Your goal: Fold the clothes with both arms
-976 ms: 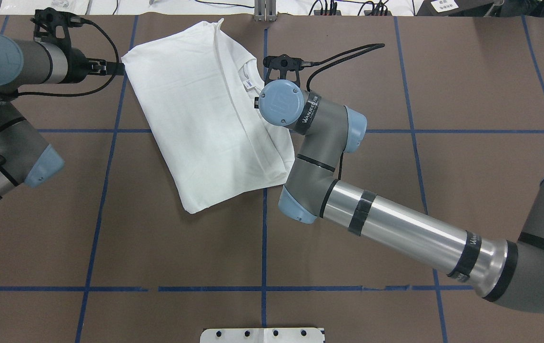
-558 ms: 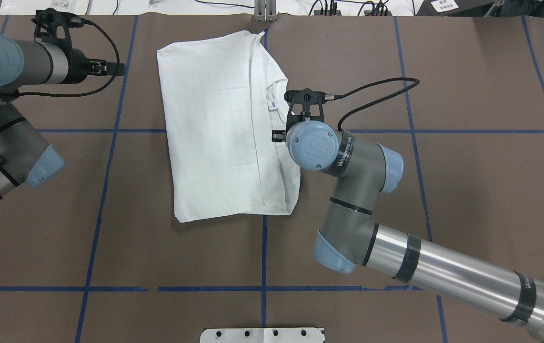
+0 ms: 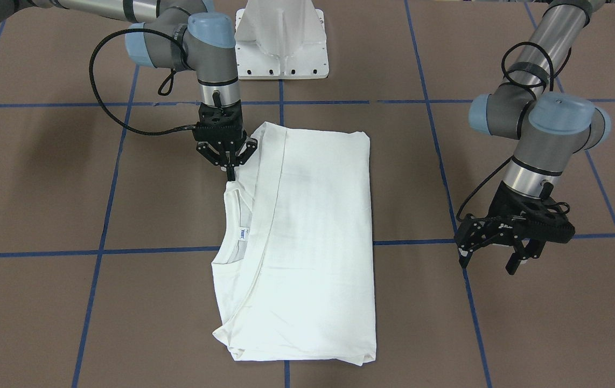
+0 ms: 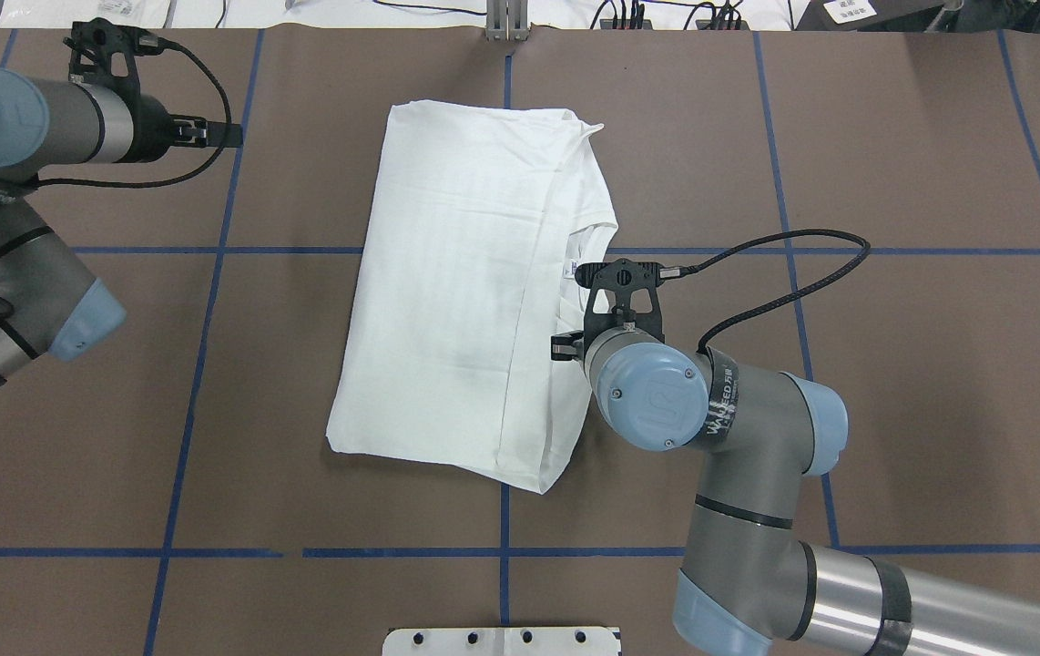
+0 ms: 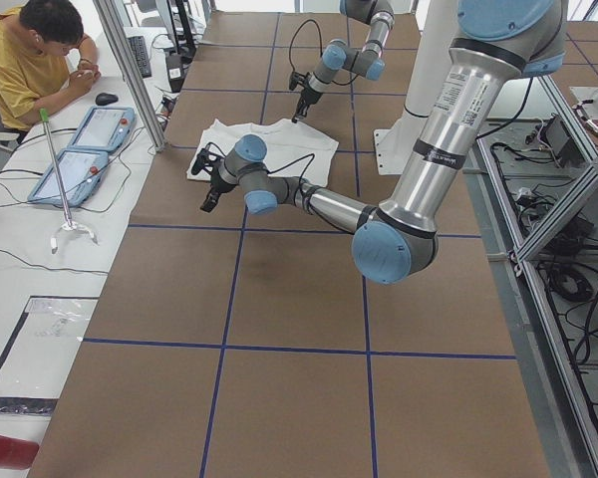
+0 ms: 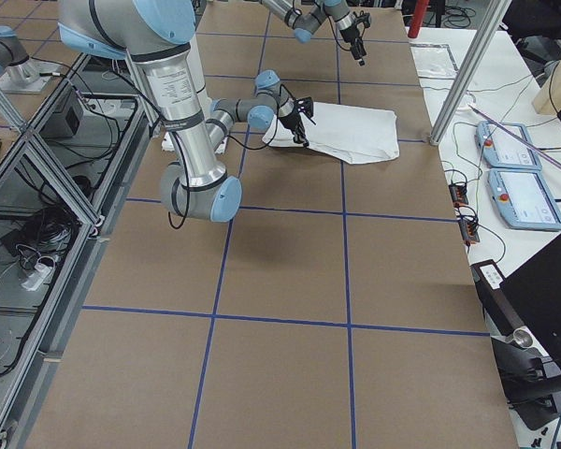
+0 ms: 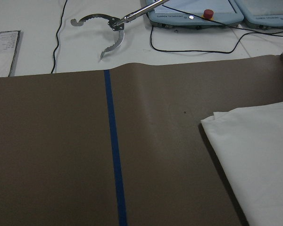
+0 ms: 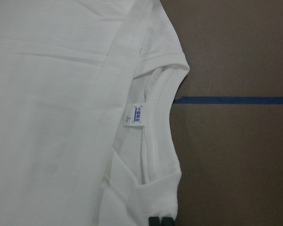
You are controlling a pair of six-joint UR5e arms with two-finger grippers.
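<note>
Pinching the folded shirt [image 3: 318, 231] by its collar [image 8: 156, 122] edge with the right end effector [image 3: 230, 171]; holding the left end effector [image 3: 489, 263] open and empty, well apart, over the table [image 3: 43, 188].

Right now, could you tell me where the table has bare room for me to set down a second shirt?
The widest bare table lies on the robot's right, beyond the right arm's cable. Another patch lies between the shirt and the white base plate. It is crowded at the collar, where the right gripper pinches the shirt.
</note>
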